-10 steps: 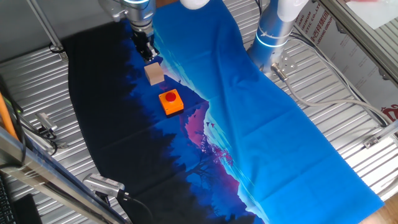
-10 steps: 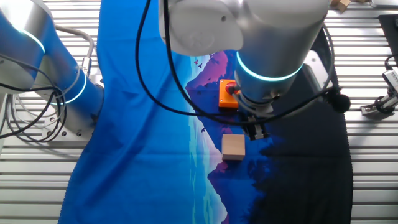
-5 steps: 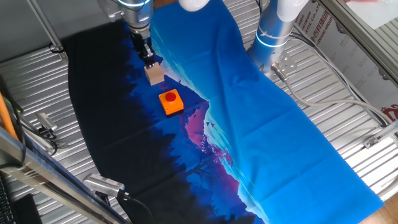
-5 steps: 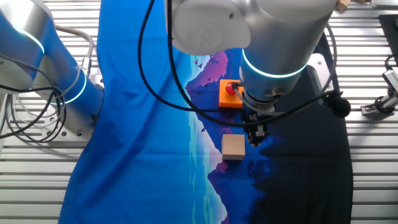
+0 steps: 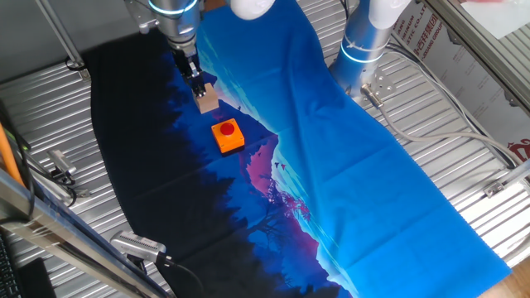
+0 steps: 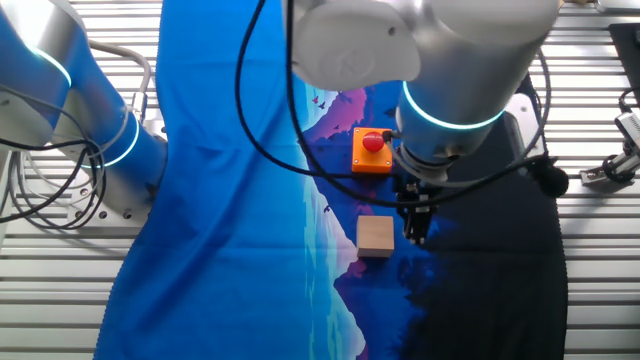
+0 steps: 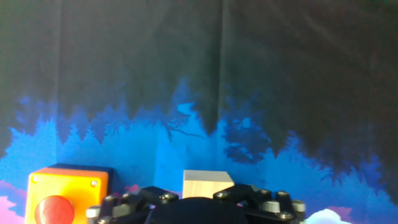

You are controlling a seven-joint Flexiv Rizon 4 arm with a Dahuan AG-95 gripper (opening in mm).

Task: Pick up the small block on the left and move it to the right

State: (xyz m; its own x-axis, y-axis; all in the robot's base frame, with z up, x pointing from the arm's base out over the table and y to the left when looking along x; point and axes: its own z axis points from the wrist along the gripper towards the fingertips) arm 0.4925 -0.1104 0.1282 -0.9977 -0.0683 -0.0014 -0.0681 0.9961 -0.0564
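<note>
Light-tan wood marks the small block point(image 5: 207, 101), a plain cube lying on the printed cloth point(image 5: 331, 149) that covers the ribbed metal table point(image 5: 464, 157), at the border where the cloth's blue forest print meets its black part. The tool point(image 5: 199, 84) hangs well above the block's height, a little off it, at the side facing the black part of the cloth; in the other fixed view the tool point(image 6: 415, 232) appears next to the small block point(image 6: 376, 237) with a narrow gap between them. Its jaws are apart; the tips are dark, small and seen edge-on. The orange block point(image 5: 228, 135) with a red round top sits near the cube, apart from it. In the hand view the small block point(image 7: 207, 185) shows just above the dark tool body, with the orange block point(image 7: 67, 191) at its left.
</note>
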